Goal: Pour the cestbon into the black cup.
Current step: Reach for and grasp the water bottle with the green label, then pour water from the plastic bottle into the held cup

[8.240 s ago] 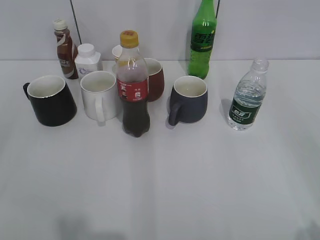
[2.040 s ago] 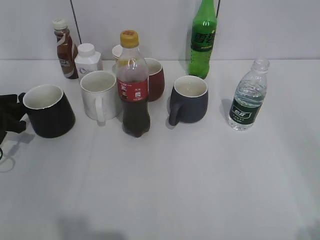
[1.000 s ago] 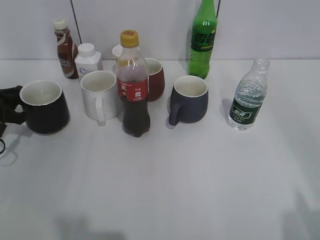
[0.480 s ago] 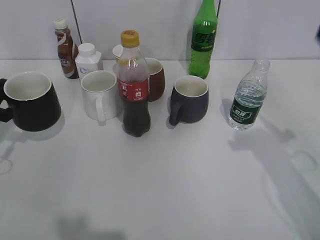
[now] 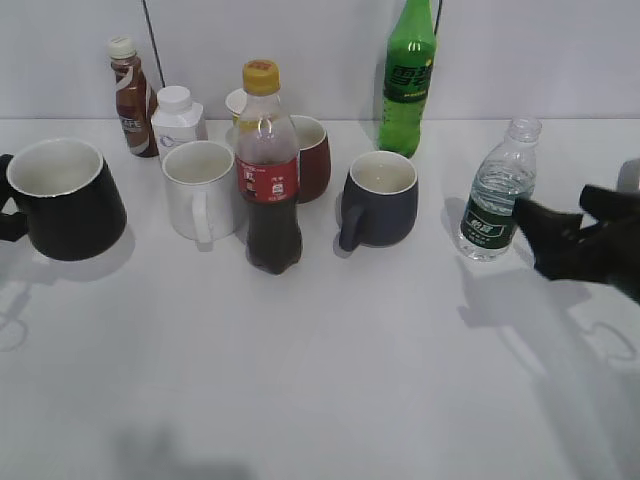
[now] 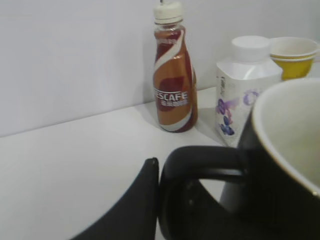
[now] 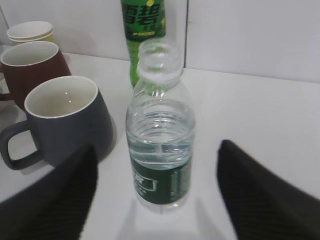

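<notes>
The right gripper (image 7: 157,200) stands wide, the uncapped clear ribbed cestbon bottle (image 7: 160,130) ahead between its jaws. The left gripper (image 6: 150,210) holds the black white-lined cup (image 6: 280,165) by its handle. A hard squeeze could spurt water.

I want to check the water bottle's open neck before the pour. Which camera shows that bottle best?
The right wrist view: the water bottle stands close and centred between the open right hand's fingers, its uncapped neck plain. The exterior view shows the bottle small, its lower right side partly behind the hand. The left wrist view doesn't show it.
</notes>
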`<control>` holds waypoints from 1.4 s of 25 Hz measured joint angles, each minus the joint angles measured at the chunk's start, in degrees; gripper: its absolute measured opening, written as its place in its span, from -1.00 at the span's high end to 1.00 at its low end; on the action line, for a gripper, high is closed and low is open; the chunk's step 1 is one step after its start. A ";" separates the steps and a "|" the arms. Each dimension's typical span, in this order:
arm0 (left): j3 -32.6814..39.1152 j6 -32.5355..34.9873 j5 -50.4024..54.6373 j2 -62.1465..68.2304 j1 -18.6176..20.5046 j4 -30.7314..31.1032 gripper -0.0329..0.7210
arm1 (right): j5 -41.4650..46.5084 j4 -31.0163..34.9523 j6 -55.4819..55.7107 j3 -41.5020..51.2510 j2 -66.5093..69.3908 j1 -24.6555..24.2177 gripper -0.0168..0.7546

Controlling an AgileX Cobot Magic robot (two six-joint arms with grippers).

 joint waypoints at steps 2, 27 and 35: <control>0.55 -0.02 -0.07 0.00 -0.66 -0.11 0.78 | -3.64 0.64 0.00 -0.18 4.99 0.00 -0.74; 7.54 -0.28 10.86 -12.28 -12.78 -12.38 0.78 | 4.39 -6.47 1.69 -19.79 18.88 0.10 -0.36; 7.54 -0.34 18.34 -14.98 -31.19 -21.57 0.78 | 24.92 -0.04 -12.59 -18.39 0.32 11.85 -0.36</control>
